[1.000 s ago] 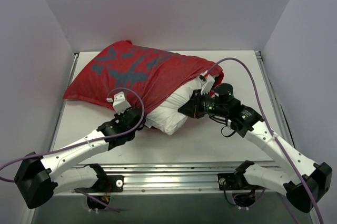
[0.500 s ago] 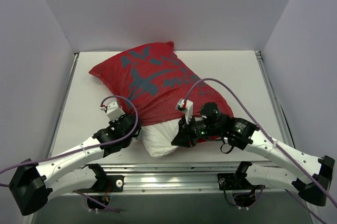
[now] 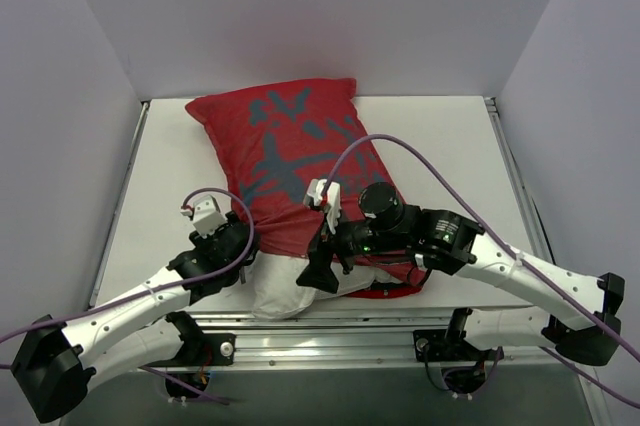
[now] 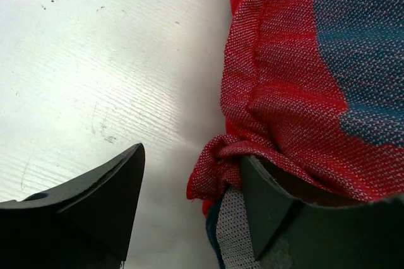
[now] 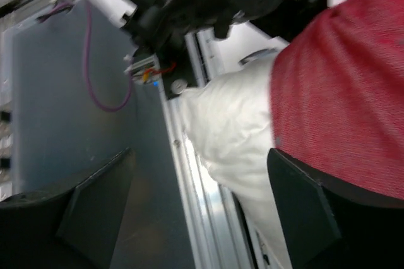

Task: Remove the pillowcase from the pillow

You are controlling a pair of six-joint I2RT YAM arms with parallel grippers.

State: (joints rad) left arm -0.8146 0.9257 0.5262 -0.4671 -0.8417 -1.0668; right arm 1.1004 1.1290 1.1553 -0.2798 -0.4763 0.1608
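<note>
The red pillowcase with dark grey marks lies down the middle of the table, still around the pillow. The white pillow bulges out of its near opening at the table's front edge. My left gripper sits at the case's near-left corner. In the left wrist view it is open, and the bunched red hem rests against its right finger. My right gripper hovers open over the pillow's exposed end. In the right wrist view it has the pillow and pillowcase beside its right finger.
An aluminium rail runs along the near table edge, just under the pillow's end. White walls close in the left, right and back. Purple cables loop above both arms. Bare table shows left of the case.
Pillow and case swung round and slid toward the near edge, with both arms drawing back. Both grippers went from shut to open, letting go of the fabric.
</note>
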